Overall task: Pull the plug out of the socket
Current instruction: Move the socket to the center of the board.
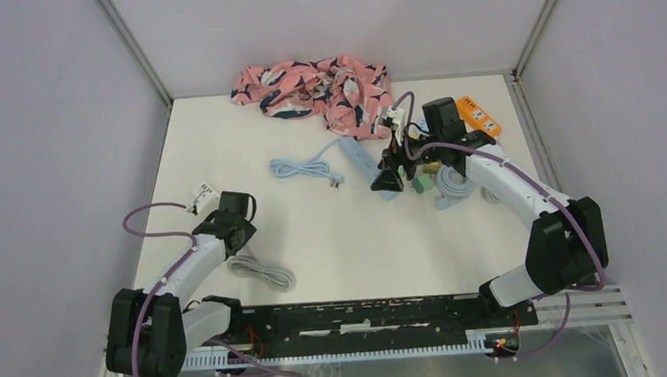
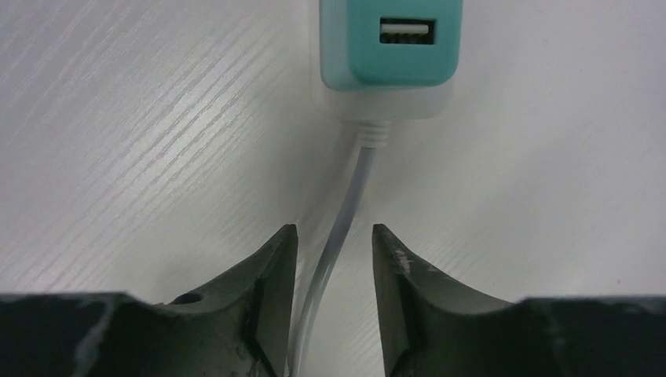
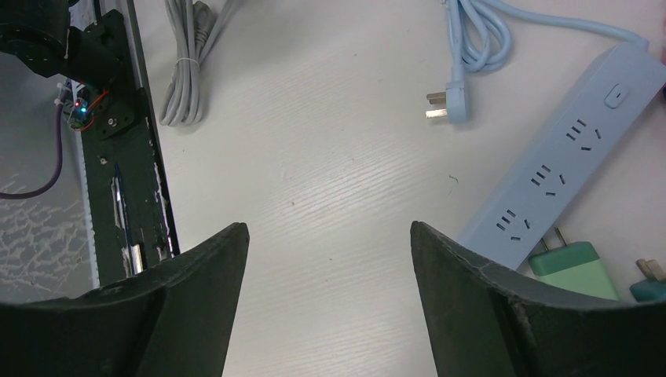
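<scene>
**A:** Where does your left pincer (image 2: 334,236) stand?

**B:** Low over the bench (image 2: 141,141), fingers part-way apart and astride the white cord (image 2: 353,188). At the tips there's a gap on either side of the cord, so you're grasping nothing yet.

**A:** And the plug?

**B:** Just ahead of those tips. The teal-faced plug (image 2: 400,47), with a USB port in its face, sits seated on the white socket block (image 2: 393,106) that the cord runs out of. The pair lies on the left part of the bench, near your left arm, not yet parted.

**A:** So which step am I in?

**B:** I'd call it anchoring: you're getting a hold on the socket side before any pulling. Next you need a firm pinch. The cord may slip through, so gripping close to the block looks safer.

**A:** And my right pincer (image 3: 330,236)?

**B:** Spread wide and empty, well apart from all this. It hangs over the bench beside the blue power strip (image 3: 565,173), with a green adapter (image 3: 577,267) at the strip's near end. You'd have to bring it across, take the teal plug by its sides, and pull straight away from the block across the line of the cord.
</scene>
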`<state>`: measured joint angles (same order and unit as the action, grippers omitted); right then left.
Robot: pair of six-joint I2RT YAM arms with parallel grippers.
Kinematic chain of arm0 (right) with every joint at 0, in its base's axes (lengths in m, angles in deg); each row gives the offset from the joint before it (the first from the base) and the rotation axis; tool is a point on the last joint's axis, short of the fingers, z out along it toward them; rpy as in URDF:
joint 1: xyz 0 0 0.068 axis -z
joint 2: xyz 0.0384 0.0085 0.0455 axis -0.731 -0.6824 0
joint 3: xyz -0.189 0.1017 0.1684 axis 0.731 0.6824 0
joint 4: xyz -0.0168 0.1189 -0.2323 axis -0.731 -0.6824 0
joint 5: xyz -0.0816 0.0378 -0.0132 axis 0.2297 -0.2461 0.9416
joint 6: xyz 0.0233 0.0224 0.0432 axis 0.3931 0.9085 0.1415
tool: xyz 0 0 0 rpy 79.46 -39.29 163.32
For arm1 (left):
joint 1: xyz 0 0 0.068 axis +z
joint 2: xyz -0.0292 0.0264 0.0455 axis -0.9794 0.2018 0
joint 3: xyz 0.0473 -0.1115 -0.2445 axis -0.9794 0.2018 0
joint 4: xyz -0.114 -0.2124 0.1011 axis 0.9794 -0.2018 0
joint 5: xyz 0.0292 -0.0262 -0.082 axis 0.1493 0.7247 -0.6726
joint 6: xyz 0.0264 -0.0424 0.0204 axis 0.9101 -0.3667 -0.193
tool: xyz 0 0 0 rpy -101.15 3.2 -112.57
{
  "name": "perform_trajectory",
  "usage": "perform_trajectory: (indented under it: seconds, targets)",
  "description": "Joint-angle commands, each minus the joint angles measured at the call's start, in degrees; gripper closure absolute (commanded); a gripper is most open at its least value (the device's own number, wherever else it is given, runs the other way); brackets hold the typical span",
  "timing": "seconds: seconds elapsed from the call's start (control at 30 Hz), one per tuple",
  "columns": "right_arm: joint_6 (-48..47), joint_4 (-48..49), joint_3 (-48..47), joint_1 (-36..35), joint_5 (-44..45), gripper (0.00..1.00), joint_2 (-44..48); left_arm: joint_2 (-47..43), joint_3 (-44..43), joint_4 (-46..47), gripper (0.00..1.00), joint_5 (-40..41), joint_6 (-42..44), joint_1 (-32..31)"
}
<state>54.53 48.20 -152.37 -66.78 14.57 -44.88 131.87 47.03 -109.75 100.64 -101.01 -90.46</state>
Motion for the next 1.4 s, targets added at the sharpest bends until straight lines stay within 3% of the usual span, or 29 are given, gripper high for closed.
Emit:
perform_trajectory:
  seconds: [0.0, 0.1, 0.5, 0.7, 0.93, 1.2, 1.37]
  targets:
    - [-0.6, 0.9, -1.1, 0.3, -1.8, 0.19, 0.0, 0.6, -2.1, 1.8, 0.61, 1.1, -0.9, -0.5]
    - [-0.5, 0.9, -1.2, 0.3, -1.6, 0.19, 0.0, 0.8, -1.7, 1.7, 0.69, 0.3, -2.1, -0.7]
    - [-0.5, 0.8, -1.1, 0.4, -1.6, 0.2, 0.5, 1.7, -1.1, 1.2, 0.71, -4.9, -8.6, -4.0]
    - [-0.5, 0.8, -1.3, 0.4, -1.6, 0.2, 0.4, -0.5, -1.3, -0.6, 0.79, -3.6, -22.0, -17.1]
    - [-0.9, 0.5, -1.3, 0.5, -1.5, 0.2, 0.6, 3.7, -3.0, 4.3, 0.8, -2.9, -35.9, -30.7]
    - [-1.7, -0.1, -1.4, 0.9, -1.5, 0.2, 0.6, 15.8, -11.6, 11.6, 0.75, -1.4, -41.1, -43.1]
    - [-2.1, -0.5, -1.6, 1.7, -1.5, 0.2, 0.8, 24.4, -17.3, 20.0, 0.59, -6.6, -35.3, -46.1]
